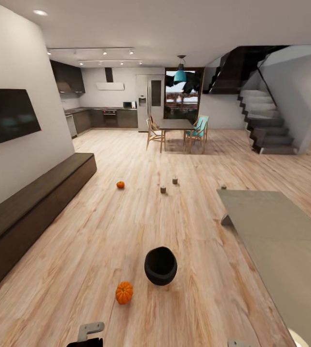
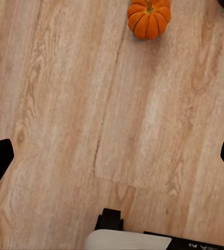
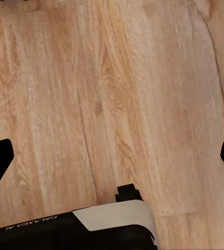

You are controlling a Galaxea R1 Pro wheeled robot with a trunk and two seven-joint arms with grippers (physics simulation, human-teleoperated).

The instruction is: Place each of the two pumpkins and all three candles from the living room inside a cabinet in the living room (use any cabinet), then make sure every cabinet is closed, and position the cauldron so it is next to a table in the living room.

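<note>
Near pumpkin (image 1: 124, 292): on the floor (image 1: 102, 231), just ahead of the left claw (image 2: 112, 156), nearer the left arm; roundish, no long axis.
Left claw: fingers wide apart, empty.
Right claw (image 3: 112, 156): fingers wide apart, empty, over bare boards.
Cauldron (image 1: 160, 265): just beside the near pumpkin.
Far pumpkin (image 1: 120, 184): well ahead.
Candles (image 1: 163, 189): further on.
Cabinet (image 1: 34, 202): along the left wall, closed.
Writing: "GALAXEA" on the right arm.

The cauldron (image 1: 160, 265) sits on the floor (image 1: 102, 231) at lower centre, one pumpkin (image 1: 124, 292) just beside it to lower left. The other pumpkin (image 1: 120, 184) lies mid-frame, two candles (image 1: 163, 189) (image 1: 175, 180) to its right. The cabinet (image 1: 30, 212) runs along the left wall; the low table fills the lower right.
</note>
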